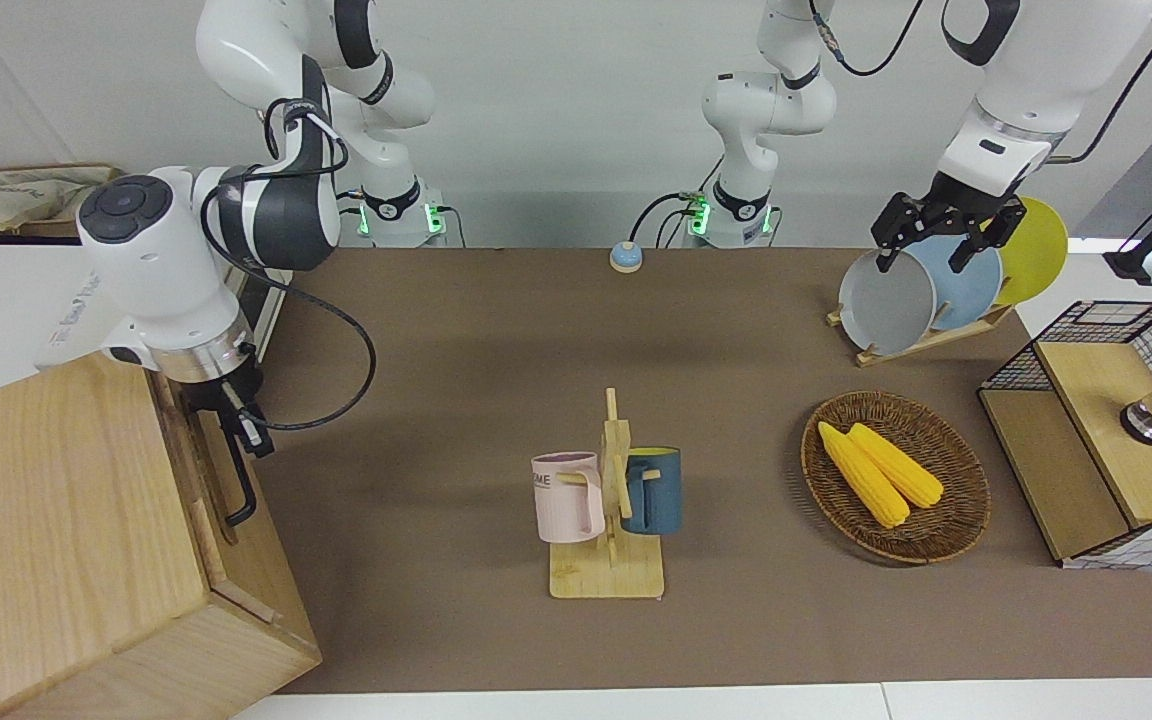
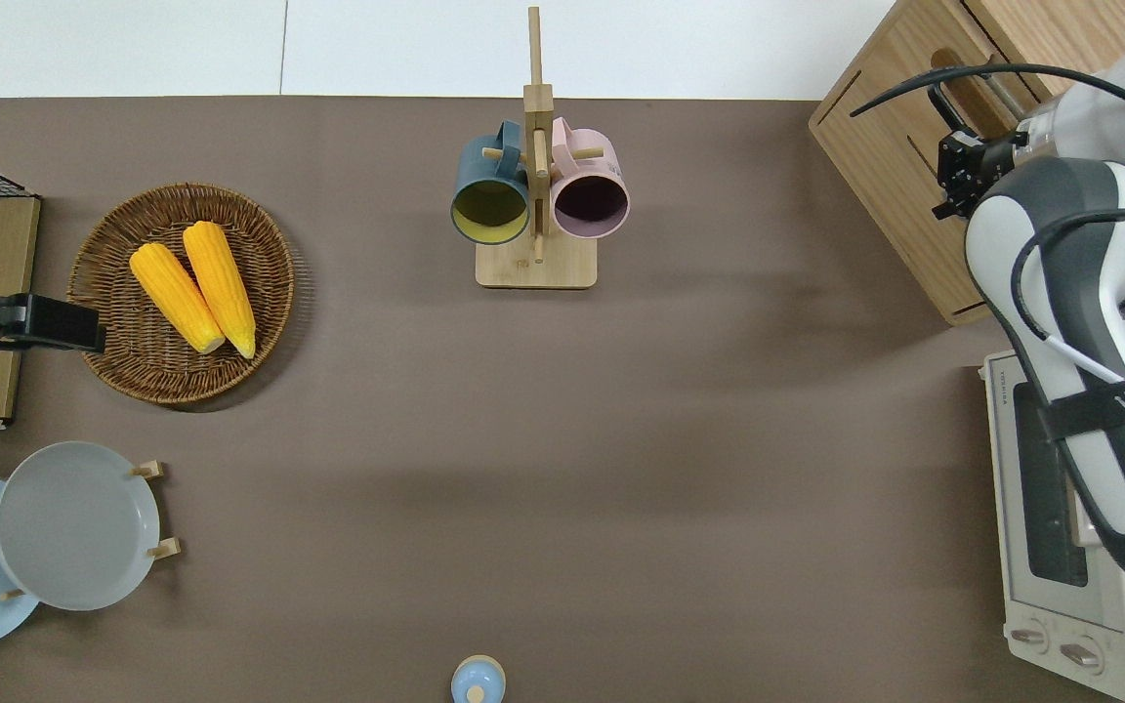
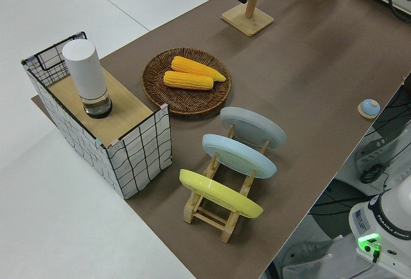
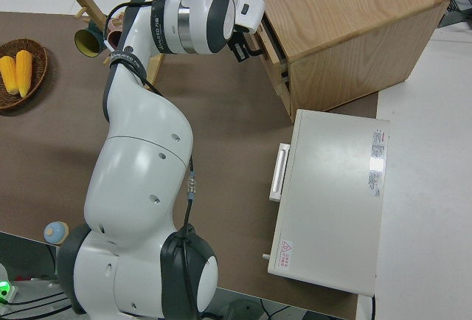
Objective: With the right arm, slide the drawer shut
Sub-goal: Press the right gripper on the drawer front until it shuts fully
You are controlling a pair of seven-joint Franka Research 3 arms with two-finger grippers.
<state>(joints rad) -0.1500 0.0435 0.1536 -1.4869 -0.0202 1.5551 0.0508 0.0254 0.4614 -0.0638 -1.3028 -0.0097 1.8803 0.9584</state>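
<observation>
- Drawer (image 1: 204, 470) sits in big wood box (image 1: 56, 540) at right arm's end of worktop (image 1: 496, 380); front sticks out a little from box, narrow gap seen.
- Right tool (image 1: 236, 425) at black bar handle (image 1: 239, 480), touching or just beside; fingers spread or pressed together: can't tell.
- Task looks about done; left: push fully shut, let go, back off.
- Left arm parked.

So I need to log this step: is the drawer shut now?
Not quite. The drawer front sits slightly out from the wooden box, a small gap showing, with the right gripper at its handle.
</observation>
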